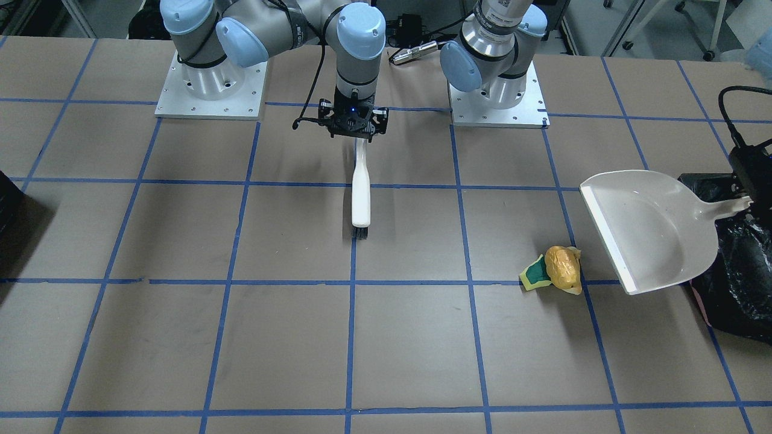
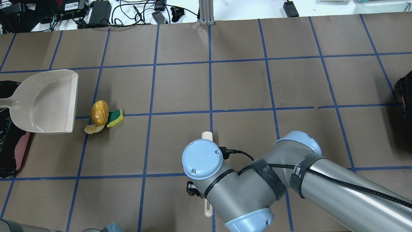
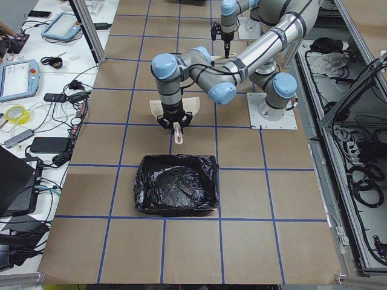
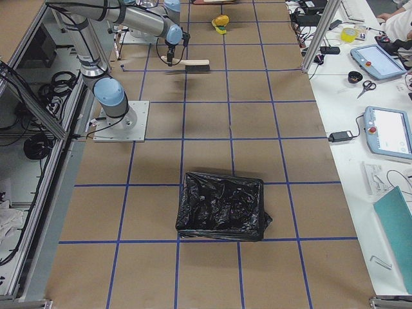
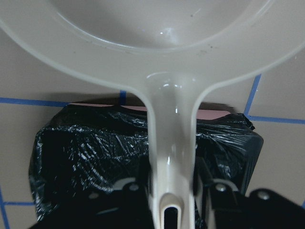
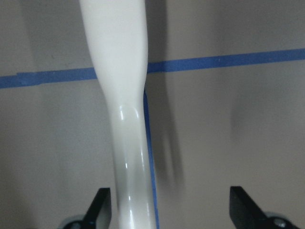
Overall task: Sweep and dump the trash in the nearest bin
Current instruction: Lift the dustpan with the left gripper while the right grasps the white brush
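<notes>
My left gripper (image 1: 740, 202) is shut on the handle of a beige dustpan (image 1: 645, 229), whose open lip faces the trash. The handle runs between the fingers in the left wrist view (image 5: 171, 191). The handle end is over the pink-sided bin with a black bag (image 1: 736, 283), also seen in the left wrist view (image 5: 95, 157). The trash is an orange crumpled ball (image 1: 563, 266) and a yellow-green sponge (image 1: 534, 274), lying just off the dustpan's lip. My right gripper (image 1: 356, 134) is open over a white brush (image 1: 360, 193) that lies near the table's middle, far from the trash.
A second bin with a black bag (image 4: 222, 206) stands at the table's opposite end, and its dark edge shows in the front-facing view (image 1: 6, 199). The arm bases (image 1: 211, 90) stand at the robot's side. Cables and devices lie past the far edge (image 2: 96, 13).
</notes>
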Robot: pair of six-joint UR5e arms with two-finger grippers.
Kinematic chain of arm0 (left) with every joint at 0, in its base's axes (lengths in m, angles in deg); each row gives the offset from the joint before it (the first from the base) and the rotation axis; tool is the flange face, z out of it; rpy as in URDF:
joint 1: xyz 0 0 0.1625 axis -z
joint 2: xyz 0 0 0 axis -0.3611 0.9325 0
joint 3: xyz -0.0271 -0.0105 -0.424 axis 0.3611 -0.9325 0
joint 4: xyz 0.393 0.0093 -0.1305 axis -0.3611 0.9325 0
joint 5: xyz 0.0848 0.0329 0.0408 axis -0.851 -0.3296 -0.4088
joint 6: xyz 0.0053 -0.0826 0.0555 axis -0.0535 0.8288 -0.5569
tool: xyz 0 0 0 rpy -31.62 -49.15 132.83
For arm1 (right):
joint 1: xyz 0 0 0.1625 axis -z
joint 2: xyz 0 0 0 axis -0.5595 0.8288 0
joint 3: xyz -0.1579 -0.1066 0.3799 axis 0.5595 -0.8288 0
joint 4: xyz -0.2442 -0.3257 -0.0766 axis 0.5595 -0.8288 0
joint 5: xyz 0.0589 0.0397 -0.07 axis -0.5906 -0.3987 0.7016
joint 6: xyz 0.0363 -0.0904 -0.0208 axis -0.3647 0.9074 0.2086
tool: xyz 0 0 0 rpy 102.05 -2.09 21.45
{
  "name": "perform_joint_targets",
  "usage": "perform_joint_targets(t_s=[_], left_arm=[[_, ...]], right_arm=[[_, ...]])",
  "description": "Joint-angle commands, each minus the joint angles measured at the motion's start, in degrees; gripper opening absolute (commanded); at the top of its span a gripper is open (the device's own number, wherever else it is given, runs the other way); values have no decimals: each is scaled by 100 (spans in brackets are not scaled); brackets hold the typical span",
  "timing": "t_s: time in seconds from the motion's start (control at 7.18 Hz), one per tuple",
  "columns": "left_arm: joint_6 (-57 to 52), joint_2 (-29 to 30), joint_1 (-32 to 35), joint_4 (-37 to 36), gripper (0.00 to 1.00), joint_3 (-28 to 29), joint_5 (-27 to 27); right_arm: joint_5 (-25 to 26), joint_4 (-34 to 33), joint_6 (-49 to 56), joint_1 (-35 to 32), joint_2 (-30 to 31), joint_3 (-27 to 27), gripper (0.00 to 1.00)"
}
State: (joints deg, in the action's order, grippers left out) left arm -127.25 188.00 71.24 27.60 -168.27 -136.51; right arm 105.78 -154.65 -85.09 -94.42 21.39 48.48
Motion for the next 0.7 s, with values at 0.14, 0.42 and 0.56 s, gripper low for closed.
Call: perform_joint_targets(t_s=[0.14,0.42,0.56], left_arm=[[-222,99,-384,-404,0,-648,222],[-326,239,-349,-1292,0,-984,-119],[-519,327,-340,-1356,0,-976,-121]], right_arm=[[71,-248,35,-181,-47,12,85],[71,-337,53,-181,-55,12,63],[71,-337,19,-181,-55,29,53]])
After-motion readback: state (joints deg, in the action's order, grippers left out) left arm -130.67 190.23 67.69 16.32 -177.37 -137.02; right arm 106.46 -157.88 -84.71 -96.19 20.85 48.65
